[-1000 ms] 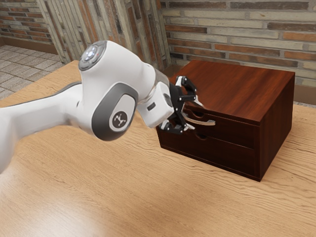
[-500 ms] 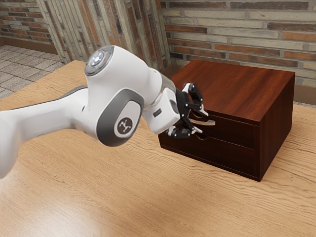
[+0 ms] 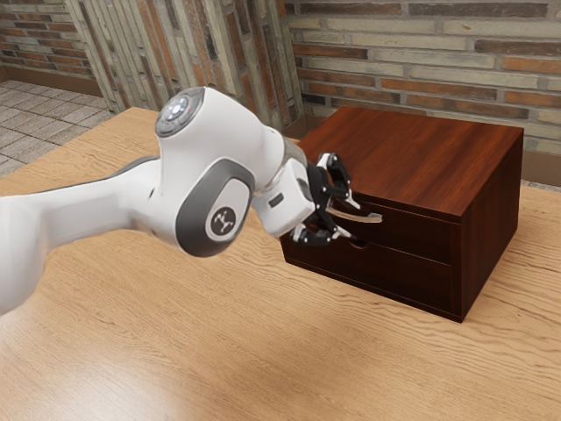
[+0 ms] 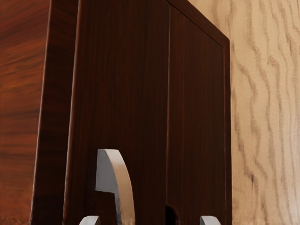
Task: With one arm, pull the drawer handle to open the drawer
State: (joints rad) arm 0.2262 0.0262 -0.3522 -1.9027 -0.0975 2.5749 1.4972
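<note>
Drawer handle, a curved silver bar, is fixed to the front of the upper drawer of a dark wooden cabinet. The cabinet stands on the desk near its far edge, toward the exterior view's right, with its drawer fronts facing the desk's middle. Below the upper drawer is a lower drawer, which has a small notch cut into its top edge.

The upper drawer front looks level with the lower one, so the drawer appears closed.

The white arm reaches in from the exterior view's left, and its black gripper is right at the handle. The fingers are spread apart, one above the bar and one below it. The end of the handle farther from the cabinet's front corner lies between them.

In the wrist view the handle rises close in front of the hand. Two pale fingertips show on either side of it, with clear space between the bar and the fingertip on the lower drawer's side, so the hand is released rather than clamped on the bar. The notch shows as a dark cut just beside the handle, on the seam between the two drawer fronts.

Behind the cabinet is a brick wall.
</note>
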